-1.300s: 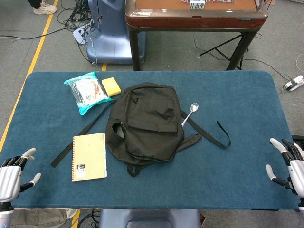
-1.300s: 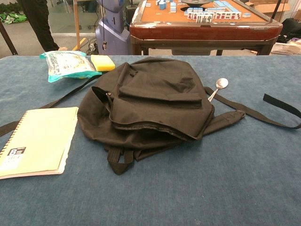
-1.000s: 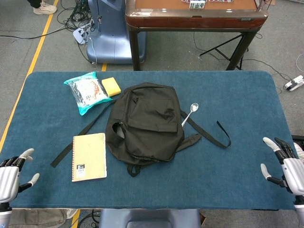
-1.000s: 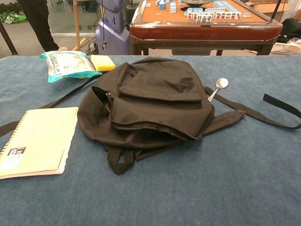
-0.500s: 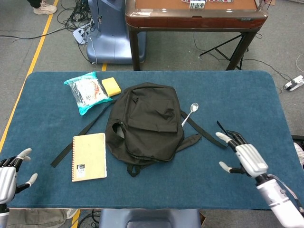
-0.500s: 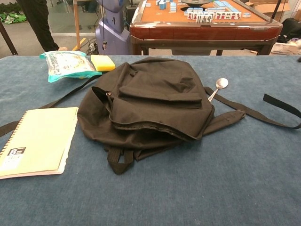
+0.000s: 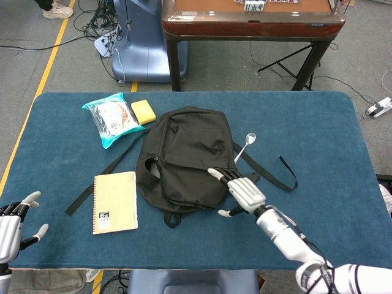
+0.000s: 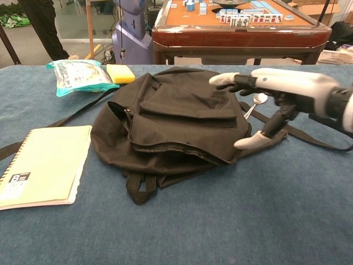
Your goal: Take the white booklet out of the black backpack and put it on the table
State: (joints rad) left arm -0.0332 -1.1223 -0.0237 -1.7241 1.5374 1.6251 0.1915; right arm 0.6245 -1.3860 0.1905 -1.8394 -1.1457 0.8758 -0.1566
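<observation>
The blue tabletop (image 7: 331, 128) carries every item shown. At its centre lies the black backpack (image 7: 187, 156), flat on its back, with straps trailing out to both sides and a flap pocket on its upper face. The white booklet, a cream-covered spiral notebook (image 7: 114, 202), lies flat on the tabletop just beside the backpack's left edge, outside the bag, with a small dark label near its front corner. A teal snack packet (image 7: 111, 119) rests near the far left corner, touching or nearly touching a yellow sponge (image 7: 144, 111). A metal spoon (image 7: 246, 144) lies at the backpack's right edge, its bowl pointing away from the robot.

The right robot hand (image 7: 240, 191) hangs over the backpack's near right corner, fingers spread wide and extended toward the bag, thumb pointing down; it holds nothing. In the chest view this right robot hand (image 8: 276, 96) is raised above the fabric, apart from it. The left robot hand (image 7: 13, 223) sits at the tabletop's near left edge, fingers apart and empty.
</observation>
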